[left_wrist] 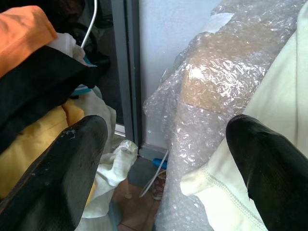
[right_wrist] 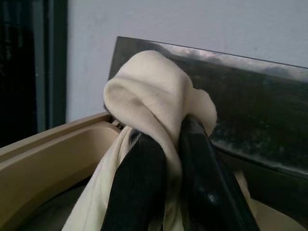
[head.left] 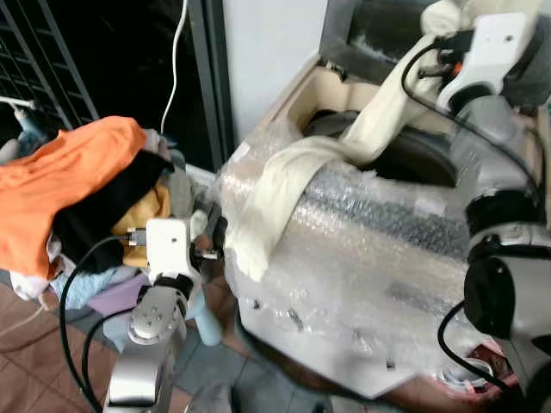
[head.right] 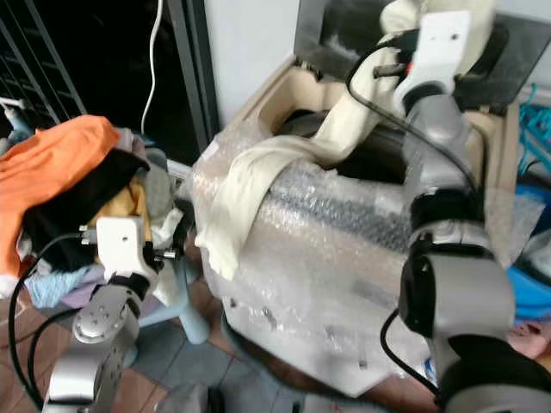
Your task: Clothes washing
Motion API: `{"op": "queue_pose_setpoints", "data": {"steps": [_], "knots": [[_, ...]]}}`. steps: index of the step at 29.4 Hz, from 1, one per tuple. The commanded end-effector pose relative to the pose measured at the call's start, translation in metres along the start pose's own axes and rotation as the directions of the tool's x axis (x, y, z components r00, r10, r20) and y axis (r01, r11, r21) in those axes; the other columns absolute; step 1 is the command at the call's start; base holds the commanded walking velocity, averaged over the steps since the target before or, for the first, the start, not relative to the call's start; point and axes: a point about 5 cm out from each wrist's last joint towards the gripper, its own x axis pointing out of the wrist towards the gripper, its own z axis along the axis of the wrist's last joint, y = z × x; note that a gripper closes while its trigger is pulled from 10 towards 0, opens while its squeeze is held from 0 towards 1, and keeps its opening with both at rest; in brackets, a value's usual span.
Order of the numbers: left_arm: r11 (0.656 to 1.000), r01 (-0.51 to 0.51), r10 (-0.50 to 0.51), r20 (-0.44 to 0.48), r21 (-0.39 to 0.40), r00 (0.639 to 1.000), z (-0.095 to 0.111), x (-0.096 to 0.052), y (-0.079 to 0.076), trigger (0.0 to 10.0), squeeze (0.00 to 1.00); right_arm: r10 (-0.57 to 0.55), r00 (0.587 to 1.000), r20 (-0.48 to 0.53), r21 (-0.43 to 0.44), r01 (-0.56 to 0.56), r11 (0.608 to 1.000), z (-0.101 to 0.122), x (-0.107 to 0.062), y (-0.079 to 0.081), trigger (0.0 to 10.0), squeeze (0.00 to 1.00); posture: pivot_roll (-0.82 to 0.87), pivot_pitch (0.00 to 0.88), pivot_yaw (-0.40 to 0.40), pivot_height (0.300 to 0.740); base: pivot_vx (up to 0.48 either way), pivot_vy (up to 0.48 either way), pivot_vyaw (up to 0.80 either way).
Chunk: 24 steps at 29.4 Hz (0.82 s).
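No text, label, brand, number or sign can be read in any view (the bubble wrap (head.left: 370,249) over the washer (head.right: 258,99) blurs whatever may be printed on its front).
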Motion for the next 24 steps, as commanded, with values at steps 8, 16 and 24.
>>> {"op": "queue_pose_setpoints", "data": {"steps": [8, 16, 24], "knots": [[1.0, 0.011, -0.011, 0.011, 0.021, 1.0, 0.004, 0.005, -0.001, 10.0, 0.0, 0.193, 0.981, -0.002, -0.075, -0.193, 0.978, -0.004, -0.011, 0.015, 10.0, 1.0, -0.03, 0.0, 0.008, 0.74, 0.0, 0.0, 0.0], [1.0, 0.007, -0.007, 0.005, 0.019, 1.0, 0.002, 0.003, 0.0, 10.0, 0.0, 0.655, 0.749, -0.105, -0.091, -0.663, 0.743, -0.019, -0.045, 0.053, 10.0, 1.0, -0.03, 0.0, -0.002, 0.74, 0.0, 0.0, 0.0], [1.0, 0.012, -0.012, -0.001, 0.023, 1.0, 0.002, 0.001, 0.0, 10.0, 0.0, 0.554, 0.828, -0.084, 0.002, -0.556, 0.831, -0.029, -0.05, 0.054, 10.0, 1.0, -0.02, 0.0, 0.002, 0.74, 0.0, 0.0, 0.0]]}}
